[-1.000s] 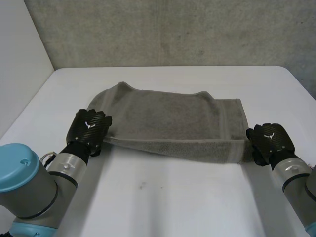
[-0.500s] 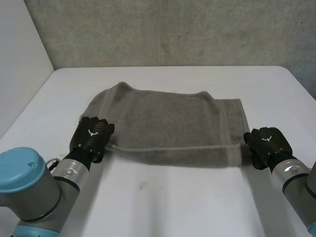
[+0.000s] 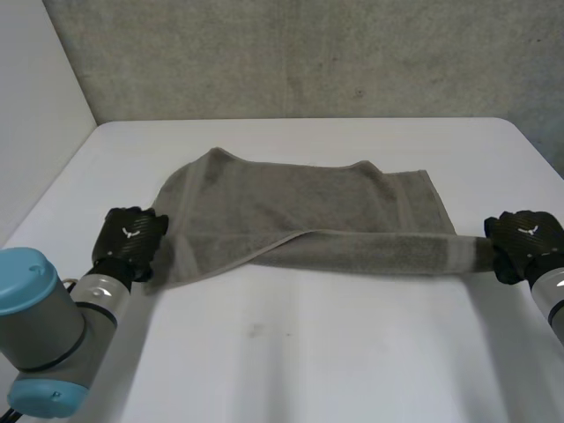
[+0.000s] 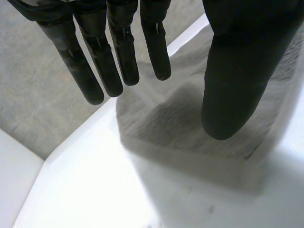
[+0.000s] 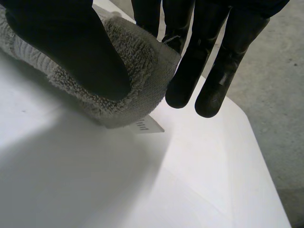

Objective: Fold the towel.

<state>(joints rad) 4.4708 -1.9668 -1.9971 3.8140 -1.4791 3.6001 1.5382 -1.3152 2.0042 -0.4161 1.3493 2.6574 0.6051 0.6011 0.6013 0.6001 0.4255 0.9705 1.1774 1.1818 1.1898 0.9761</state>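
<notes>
We saw right hand (image 5: pixel 61 42) pinching towel (image 3: pixel 300 207) corner; left hand (image 4: pixel 237 71) wide open, holding nothing. We judged left should grip its corner first, edge taut.

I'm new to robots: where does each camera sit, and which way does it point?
Head view: between and behind the arms, looking down at the table; both arms show, left hand and right hand at near corners of the towel.
Left wrist view: on the left wrist, looking along the palm; its straight fingers and thumb show above the towel.
Right wrist view: on the right wrist, looking along the palm; thumb and fingers pinch a towel corner.
Shared: all three show towel and table.
</notes>
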